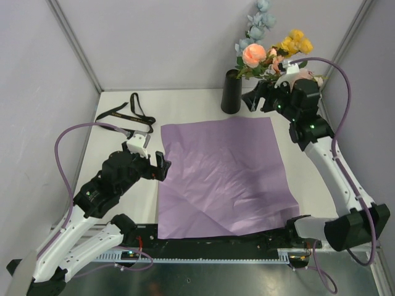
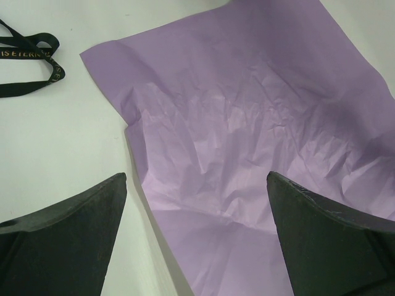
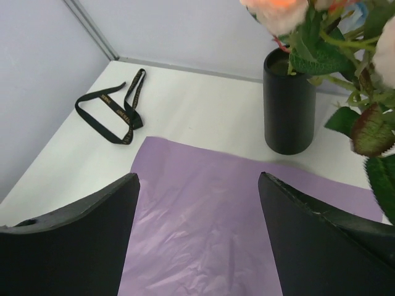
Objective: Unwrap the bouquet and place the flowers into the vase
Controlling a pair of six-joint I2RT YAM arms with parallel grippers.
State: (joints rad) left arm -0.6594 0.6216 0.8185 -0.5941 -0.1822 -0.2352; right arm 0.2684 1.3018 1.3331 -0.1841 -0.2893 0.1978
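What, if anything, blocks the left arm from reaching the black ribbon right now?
Probably nothing, so yes: the ribbon lies flat on bare table just beyond the left gripper, whose jaws stand open and empty. The purple paper lies to the side, not between.

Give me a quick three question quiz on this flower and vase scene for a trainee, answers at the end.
1. True or false: the flowers stand in the vase.
2. What lies spread flat on the table? A) purple paper B) a towel C) a tray
3. Fill in: the black ribbon lies off the paper's ____ side, as the robot reckons sides.
Key: 1 true; 2 A; 3 left.
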